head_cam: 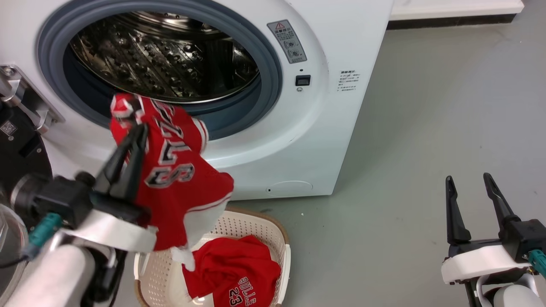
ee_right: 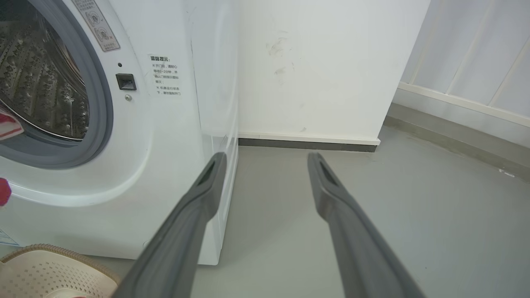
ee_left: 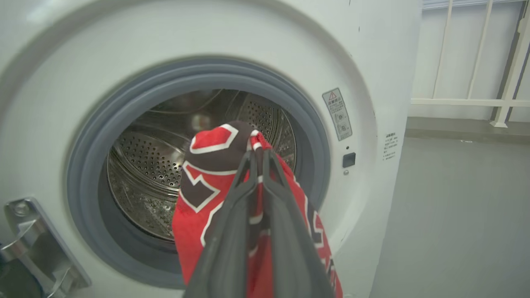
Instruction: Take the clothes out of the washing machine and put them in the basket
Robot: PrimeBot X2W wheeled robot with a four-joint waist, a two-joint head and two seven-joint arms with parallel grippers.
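A red jersey (head_cam: 179, 179) hangs from my left gripper (head_cam: 138, 128), which is shut on its upper folds just outside the porthole of the washing machine (head_cam: 298, 140). The cloth droops down over the cream basket (head_cam: 273, 230) on the floor below. A second red jersey (head_cam: 239, 273), printed "BULLS 23", lies inside that basket. In the left wrist view my fingers (ee_left: 232, 207) pinch the jersey (ee_left: 207, 178) in front of the steel drum (ee_left: 140, 165). My right gripper (head_cam: 469, 183) stands open over the floor at the lower right, holding nothing.
The washer's dark door and metal hinge (head_cam: 21, 94) stand at the far left, close to my left arm. Grey floor (head_cam: 426, 149) stretches to the right of the machine. A white wall with a dark skirting (ee_right: 306, 145) runs behind.
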